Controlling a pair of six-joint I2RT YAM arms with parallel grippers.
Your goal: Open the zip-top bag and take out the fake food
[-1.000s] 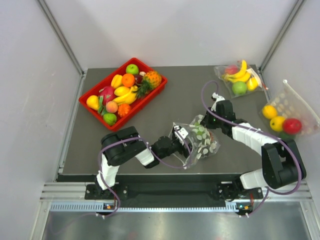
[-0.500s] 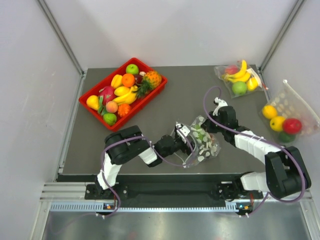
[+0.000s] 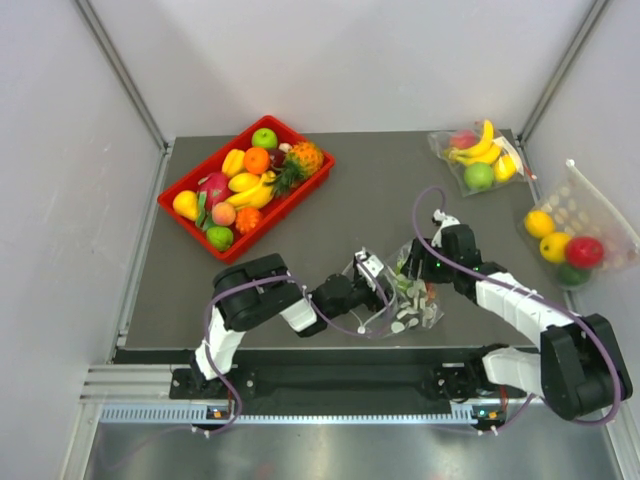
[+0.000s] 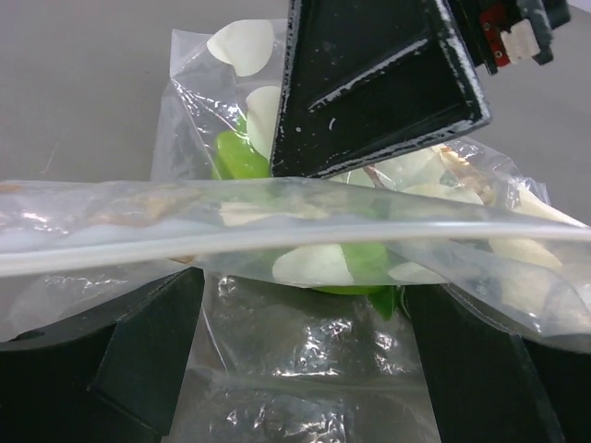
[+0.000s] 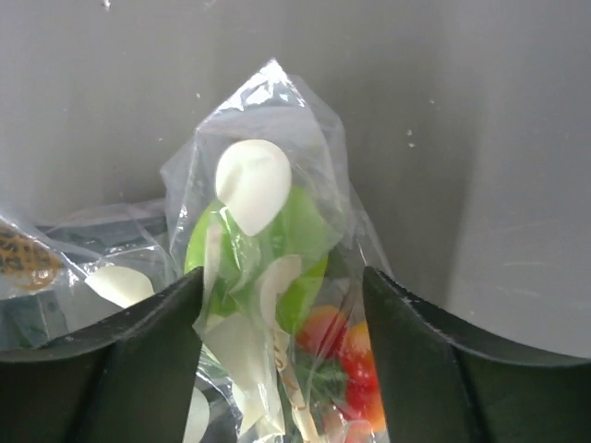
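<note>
Dotted bag (image 3: 408, 296) lies on table (image 3: 340, 215) near front edge, between both hands. Green fruit (image 5: 300, 231) and orange-red fruit (image 5: 346, 337) sit inside. Zip strip (image 4: 231, 247) stretches across left hand (image 4: 305, 305), whose fingers are spread wide, released. Right hand (image 5: 282, 286) straddles bag top; grasp unclear, perhaps pinching film. Red tray (image 3: 300, 192) sits far left.

We see a red tray (image 3: 212, 160) of fruit far left on the table (image 3: 350, 200), a banana bag (image 3: 478, 157) and a dotted fruit bag (image 3: 575, 225) at right.
</note>
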